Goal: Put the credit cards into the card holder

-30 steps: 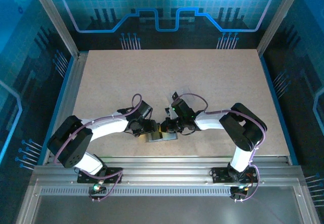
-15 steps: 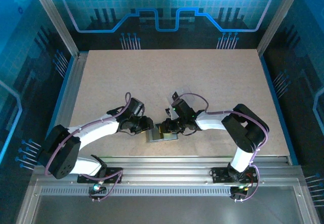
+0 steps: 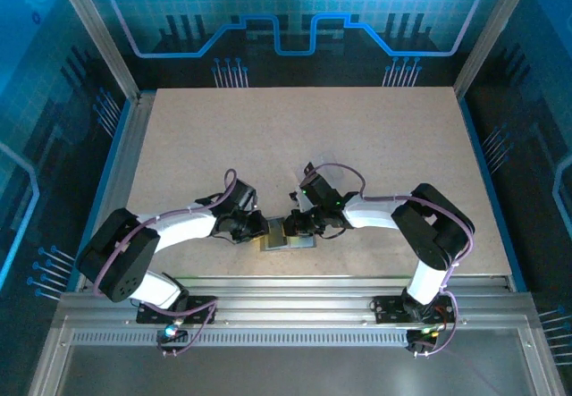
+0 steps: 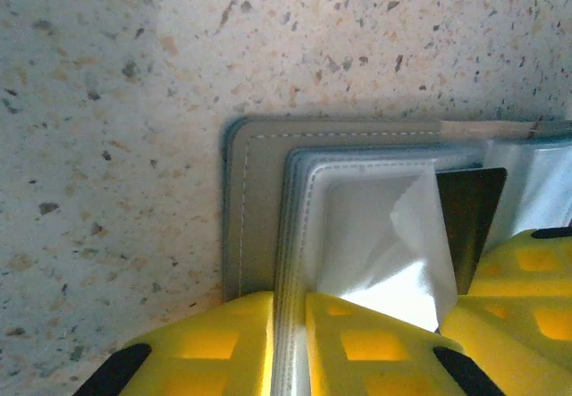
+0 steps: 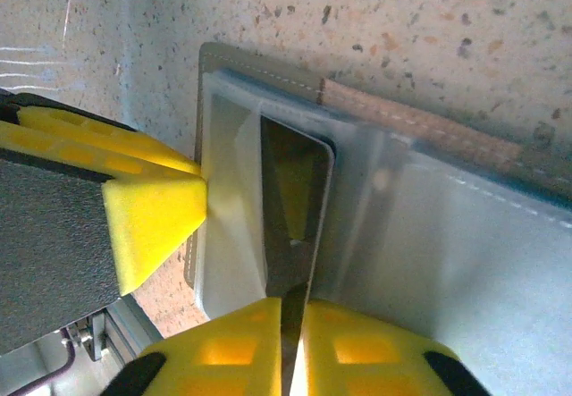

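The grey card holder (image 3: 288, 238) lies open on the table near the front edge, between both grippers. In the left wrist view my left gripper (image 4: 290, 324) is shut on the edge of the holder's clear pocket leaf (image 4: 357, 208), above the grey cover (image 4: 259, 190). A black credit card (image 5: 299, 190) stands edge-on in the holder's pocket (image 5: 429, 235), and my right gripper (image 5: 297, 324) is partly open around its near end. The same card (image 4: 469, 222) shows dark behind the clear leaf. In the top view the left gripper (image 3: 262, 229) and right gripper (image 3: 301, 226) nearly touch over the holder.
The holder sits close to the metal rail (image 3: 286, 284) along the table's near edge. The speckled tabletop (image 3: 304, 137) stretches far behind the arms. Frame posts (image 3: 98, 38) rise at the back corners. The left gripper's yellow finger (image 5: 143, 208) sits right beside the card.
The left arm swung out to the left and came back, and its gripper closed on the holder's left side. The right gripper stayed at the card over the holder.
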Motion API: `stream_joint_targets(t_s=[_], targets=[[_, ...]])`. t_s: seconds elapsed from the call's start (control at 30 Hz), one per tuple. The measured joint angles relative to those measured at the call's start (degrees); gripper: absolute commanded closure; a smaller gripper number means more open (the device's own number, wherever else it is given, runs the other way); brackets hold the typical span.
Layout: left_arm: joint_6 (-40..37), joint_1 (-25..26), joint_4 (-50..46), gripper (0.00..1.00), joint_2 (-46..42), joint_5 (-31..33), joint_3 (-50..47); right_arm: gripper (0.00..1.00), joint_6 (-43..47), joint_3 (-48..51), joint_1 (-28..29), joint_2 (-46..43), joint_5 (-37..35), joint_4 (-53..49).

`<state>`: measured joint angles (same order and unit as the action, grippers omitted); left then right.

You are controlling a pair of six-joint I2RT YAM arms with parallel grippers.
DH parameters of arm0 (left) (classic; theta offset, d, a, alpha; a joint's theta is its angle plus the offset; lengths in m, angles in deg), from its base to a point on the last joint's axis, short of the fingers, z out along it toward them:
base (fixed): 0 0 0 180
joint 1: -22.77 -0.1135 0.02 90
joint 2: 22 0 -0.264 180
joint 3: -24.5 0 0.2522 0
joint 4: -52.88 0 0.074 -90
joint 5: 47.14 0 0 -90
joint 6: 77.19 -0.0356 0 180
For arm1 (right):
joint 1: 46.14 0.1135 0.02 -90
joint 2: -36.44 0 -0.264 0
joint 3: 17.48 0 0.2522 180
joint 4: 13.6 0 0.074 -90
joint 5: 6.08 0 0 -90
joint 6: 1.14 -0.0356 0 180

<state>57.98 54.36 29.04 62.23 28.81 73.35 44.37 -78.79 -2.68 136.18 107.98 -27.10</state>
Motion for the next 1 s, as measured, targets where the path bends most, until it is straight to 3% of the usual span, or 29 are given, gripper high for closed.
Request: stream_joint_targets(t_s=[0.13, 0.23, 0.37, 0.5, 0.73, 1.0], targets=[[0.68, -0.11, 1.6, 0.83, 0.0, -0.37, -0.74, 0.91, -0.07, -0.83, 0.07, 0.02, -0.61, -1.25], [1.46, -0.09, 2.1, 0.83, -0.13, -0.37, -0.98, 0.86, -0.31, -1.03, 0.35, 0.44, -1.14, -1.53], [1.7, 0.0, 3.17, 0.82, -0.2, -0.35, -1.2, 0.67, 0.04, -2.75, 0.9, 1.25, -2.67, -4.24], [2.16, 0.44, 4.72, 0.82, 0.09, -0.42, -1.53, 0.55, 2.08, -4.85, 1.97, -0.13, -5.73, -8.44], [2.93, 0.83, 7.43, 0.82, 1.31, -0.87, -1.57, 0.43, 5.18, -7.54, 2.78, -7.06, -15.52, -20.31], [2.99, 1.38, 8.7, 0.82, 1.46, -0.85, -1.88, 0.31, 5.6, -7.58, 6.8, -11.76, -33.77, -33.46]])
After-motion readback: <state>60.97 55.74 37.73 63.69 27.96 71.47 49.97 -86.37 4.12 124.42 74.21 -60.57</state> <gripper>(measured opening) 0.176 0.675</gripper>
